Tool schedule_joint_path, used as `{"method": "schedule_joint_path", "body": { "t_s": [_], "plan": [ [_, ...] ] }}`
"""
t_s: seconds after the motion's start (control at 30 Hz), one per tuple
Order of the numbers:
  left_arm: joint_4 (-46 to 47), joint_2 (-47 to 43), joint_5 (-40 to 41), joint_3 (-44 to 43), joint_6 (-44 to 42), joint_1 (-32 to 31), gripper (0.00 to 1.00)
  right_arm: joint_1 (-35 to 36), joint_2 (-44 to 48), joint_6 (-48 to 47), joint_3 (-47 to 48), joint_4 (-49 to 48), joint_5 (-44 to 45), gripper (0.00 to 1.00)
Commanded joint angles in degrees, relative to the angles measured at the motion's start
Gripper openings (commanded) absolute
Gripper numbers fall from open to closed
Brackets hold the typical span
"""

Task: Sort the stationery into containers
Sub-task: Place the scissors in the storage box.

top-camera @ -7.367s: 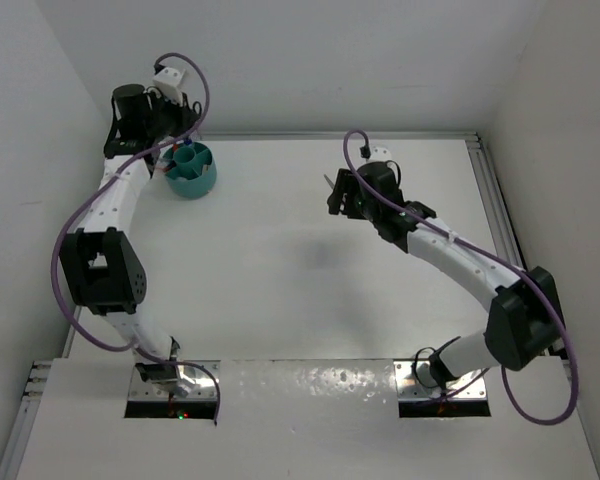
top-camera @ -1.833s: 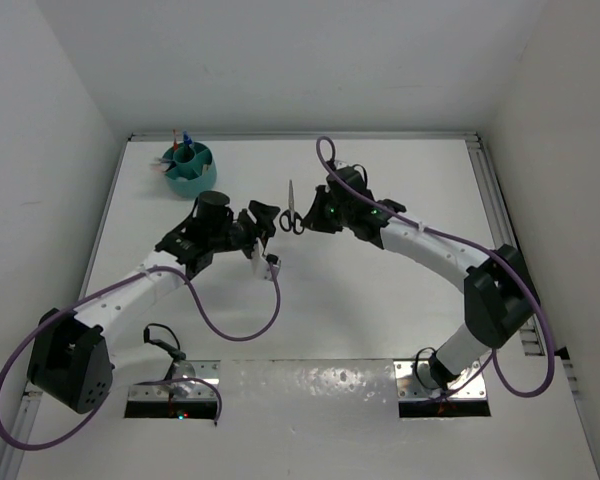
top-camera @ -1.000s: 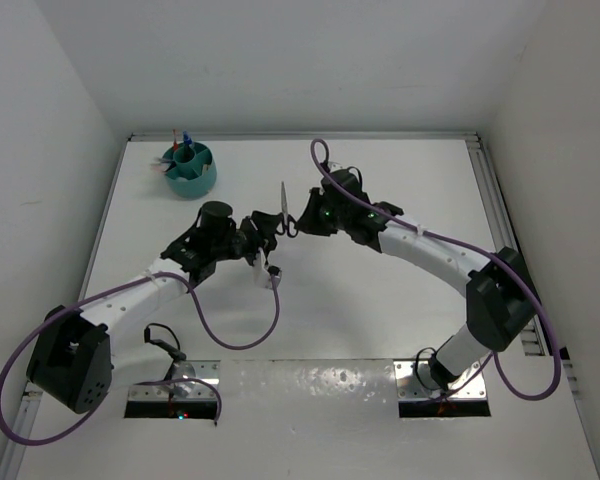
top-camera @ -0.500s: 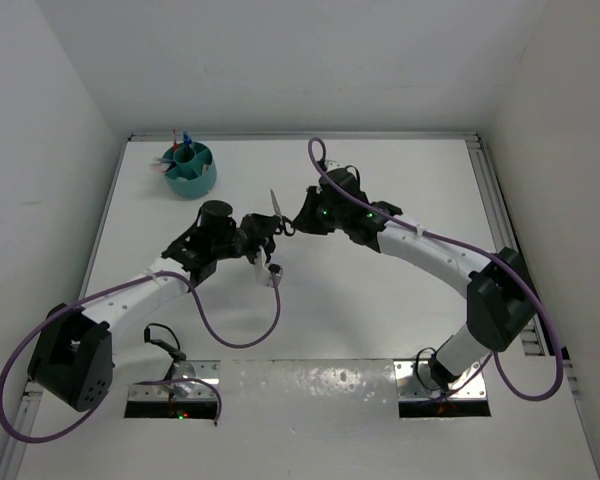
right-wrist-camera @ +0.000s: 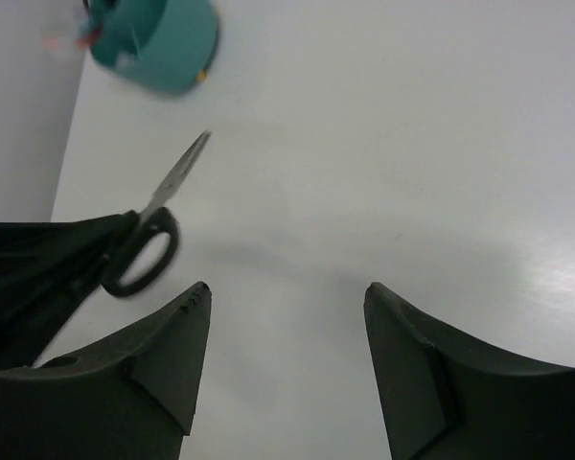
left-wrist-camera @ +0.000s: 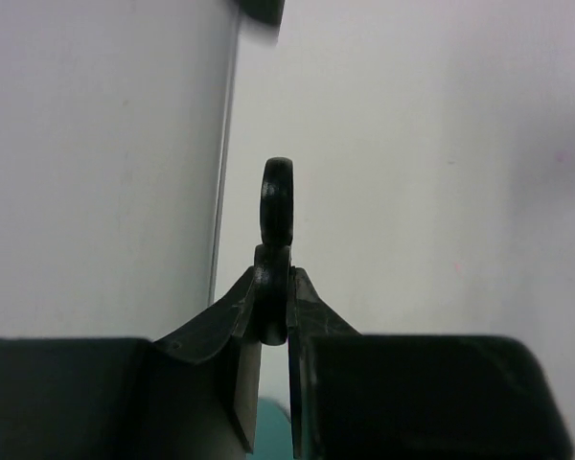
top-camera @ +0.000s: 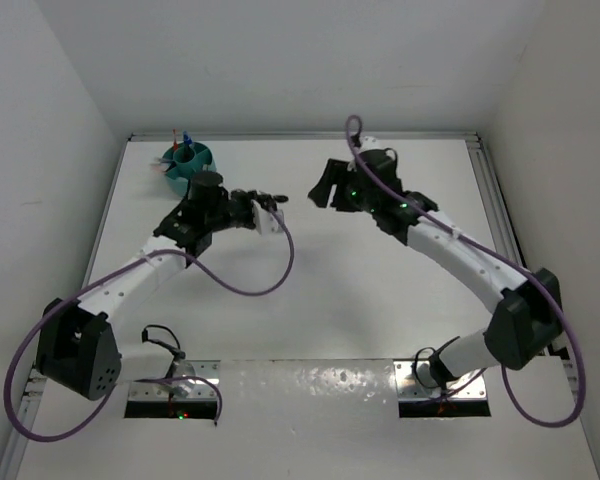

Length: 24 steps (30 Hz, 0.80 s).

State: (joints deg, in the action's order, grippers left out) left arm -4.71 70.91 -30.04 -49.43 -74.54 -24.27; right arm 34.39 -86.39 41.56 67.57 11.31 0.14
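Black-handled scissors [right-wrist-camera: 149, 236] are off the table [top-camera: 380, 290], pinched in the left gripper [left-wrist-camera: 276, 287]. Its fingers [left-wrist-camera: 311, 311] are pressed from both sides against the handle, and one black finger loop stands up clear above them in the left wrist view. From the right wrist view the steel blade sticks out past the loop, and the long axis runs roughly toward the teal organiser [right-wrist-camera: 163, 43], tip leading. The tip is apart from the cup, with bare table between them.

From above, the organiser sits at the far left corner of the table, beside the left wall. The held scissors lie to the right of it and slightly nearer, so the carry I would expect is a short one, left and far. The left arm is plainly the nearer one to the cup, with its wrist already just beside it.

The right gripper [right-wrist-camera: 286, 297] holds nothing. Its fingers are spread wide, and it is off to the right of the scissors, not touching them.

As for what the organiser holds, thin pens [top-camera: 179, 137], one reddish and one blue, stand up out of its far side. A teal inner tube shows too, but I cannot tell which compartment the pens are in, nor what else lies inside.
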Motion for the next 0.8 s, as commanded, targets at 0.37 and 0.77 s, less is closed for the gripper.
{"method": "schedule_joint_path", "body": {
  "t_s": [0.37,0.77],
  "plan": [
    [5.5,21.3,3.5,-36.5,67.8,29.6,0.0,-7.1,11.1,-3.4,-5.1,-5.2,6.5,0.65],
    [12.8,32.0,2.2,-40.6,72.6,38.3,0.0,-7.4,6.1,-3.4,-1.7,-3.2,5.2,0.65]
  ]
}}
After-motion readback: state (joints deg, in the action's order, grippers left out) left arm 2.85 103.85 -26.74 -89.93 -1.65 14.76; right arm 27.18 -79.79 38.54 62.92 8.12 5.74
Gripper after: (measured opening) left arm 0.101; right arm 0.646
